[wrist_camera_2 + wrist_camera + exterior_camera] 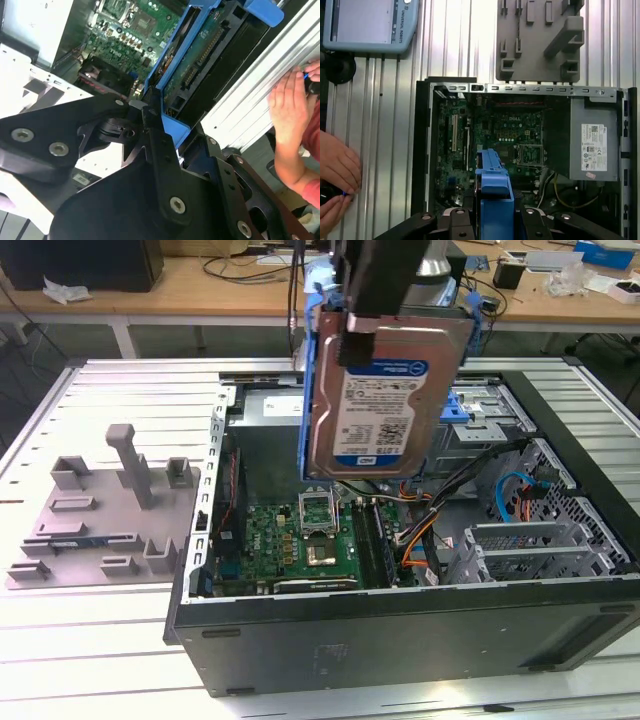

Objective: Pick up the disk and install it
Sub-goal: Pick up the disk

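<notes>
The disk (375, 405) hangs upright above the open computer case (400, 640), its blue-and-white label facing the exterior camera. A blue bracket (312, 370) frames its sides. My gripper (360, 335) is shut on the disk's upper edge. In the second wrist view the disk (200, 55) shows its green circuit side, and the black fingers (160, 145) clamp the disk's upper edge. In the first wrist view the blue bracket (494, 195) sticks out between the gripper's links (460, 220), over the motherboard (505, 135).
A grey fixture tray (100, 510) with upright posts lies at the exterior view's left of the case. A silver drive cage (480, 410) sits behind the disk. A person's hand (290, 110) rests on the ribbed table (385, 125). A pendant (367, 22) lies nearby.
</notes>
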{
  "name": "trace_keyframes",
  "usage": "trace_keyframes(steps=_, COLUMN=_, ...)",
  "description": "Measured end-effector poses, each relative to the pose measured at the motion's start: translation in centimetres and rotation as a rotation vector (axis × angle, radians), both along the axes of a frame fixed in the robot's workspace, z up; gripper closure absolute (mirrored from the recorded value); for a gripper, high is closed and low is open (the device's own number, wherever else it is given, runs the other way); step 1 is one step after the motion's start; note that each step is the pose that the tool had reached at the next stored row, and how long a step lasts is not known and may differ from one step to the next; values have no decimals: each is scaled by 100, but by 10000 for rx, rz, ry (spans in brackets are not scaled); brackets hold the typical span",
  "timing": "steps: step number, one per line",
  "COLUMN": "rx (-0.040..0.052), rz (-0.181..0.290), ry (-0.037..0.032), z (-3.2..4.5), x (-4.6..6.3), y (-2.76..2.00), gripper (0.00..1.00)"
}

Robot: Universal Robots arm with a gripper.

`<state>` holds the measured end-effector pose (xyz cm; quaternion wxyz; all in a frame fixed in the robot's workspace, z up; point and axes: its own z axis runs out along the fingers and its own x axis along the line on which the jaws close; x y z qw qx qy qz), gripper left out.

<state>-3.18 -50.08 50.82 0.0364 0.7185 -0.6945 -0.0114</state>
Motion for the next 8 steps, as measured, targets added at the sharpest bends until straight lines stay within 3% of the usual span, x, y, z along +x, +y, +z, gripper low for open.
trace_keyframes(steps=4, rx=0, rz=47, ry=3, z=0, x=151, y=-42, gripper=63)
trace_keyframes(steps=5, rx=0, rz=73, ry=3, z=0, x=216, y=-74, gripper=63)
trace_keyframes(steps=8, rx=-1, rz=87, ry=3, z=0, x=232, y=-80, gripper=63)
